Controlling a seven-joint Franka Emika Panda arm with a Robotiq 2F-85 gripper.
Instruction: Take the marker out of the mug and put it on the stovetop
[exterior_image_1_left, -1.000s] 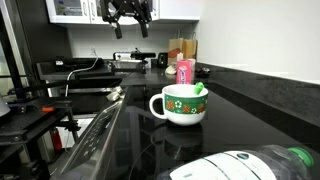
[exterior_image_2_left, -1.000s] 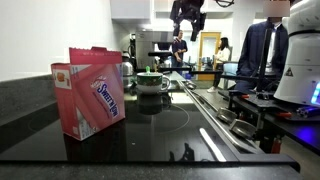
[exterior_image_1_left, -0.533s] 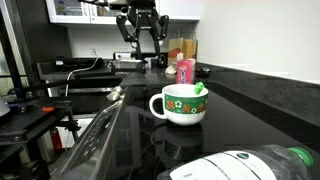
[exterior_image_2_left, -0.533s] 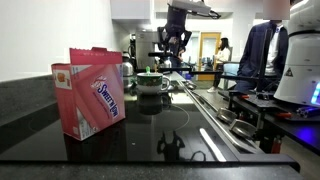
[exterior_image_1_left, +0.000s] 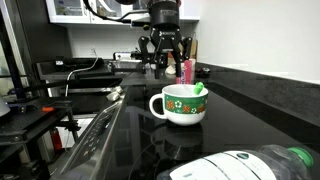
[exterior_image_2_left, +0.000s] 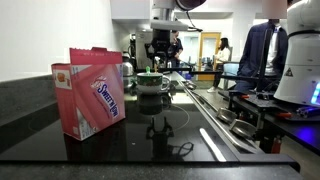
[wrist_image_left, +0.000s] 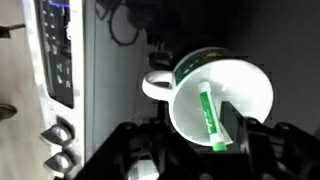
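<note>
Hard to make out: the wrist view is soft, and the gripper's (wrist_image_left: 200, 152) fingers (wrist_image_left: 262, 140) are only dark shapes along its lower edge.
Half hidden: in an exterior view only the marker's (exterior_image_1_left: 199, 89) green end clears the rim; the wrist view shows it whole.
Cut off: a clear bottle with a white label and a green cap (exterior_image_1_left: 250, 165) lies at the frame's corner, with part of it out of view.
Too small: figures (exterior_image_2_left: 222, 48) in the far room cannot be read.
Marker: inside the mug (wrist_image_left: 225, 95), leaning against the inner wall.
Gripper: partly open and hanging above the mug (exterior_image_1_left: 180, 103), touching nothing.
Surface: the stovetop (exterior_image_2_left: 175, 125) is glossy black glass that mirrors everything, with a brushed steel front edge carrying knobs (wrist_image_left: 55, 135).
Beside it: a shiny black stone countertop (exterior_image_1_left: 250, 110).
Mug's footing: it stands on the glass.
Mug make: white ceramic with a loop handle and a green flowered band.
Other things: a pink carton (exterior_image_2_left: 95, 88) stands upright in front.
</note>
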